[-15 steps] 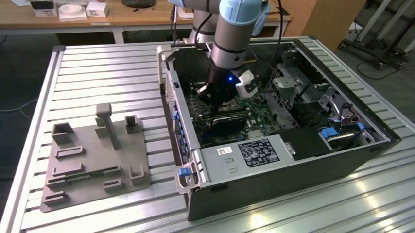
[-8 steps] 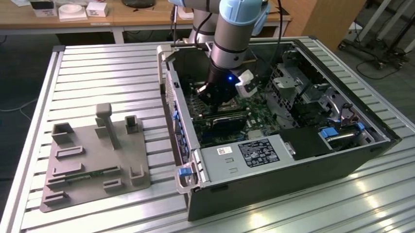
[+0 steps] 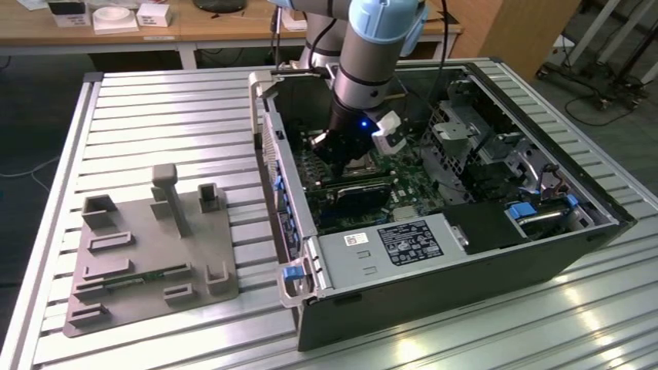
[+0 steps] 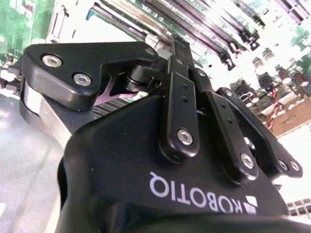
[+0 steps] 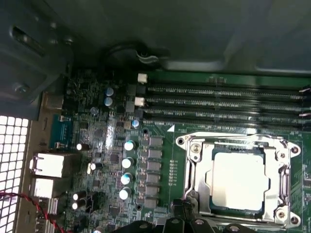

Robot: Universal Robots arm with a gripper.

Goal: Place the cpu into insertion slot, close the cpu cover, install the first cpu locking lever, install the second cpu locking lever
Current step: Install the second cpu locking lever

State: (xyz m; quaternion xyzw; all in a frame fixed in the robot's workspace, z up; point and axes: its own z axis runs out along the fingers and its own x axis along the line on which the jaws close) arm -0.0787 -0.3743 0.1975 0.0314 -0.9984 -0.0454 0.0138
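The flat silver-grey cpu [image 5: 240, 180] is seated under the shiny framed cpu cover [image 5: 239, 145]; the gripper [image 5: 187, 224] fingers are closed.

Claw [image 3: 344, 150] closed; cpu cover [image 5: 272, 213] cropped.

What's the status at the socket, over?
Gripper low inside the open computer case, over the green motherboard. Silver-topped square cpu seated in the metal-rimmed insertion slot, silvery frame cover down around it. Nothing obstructing.
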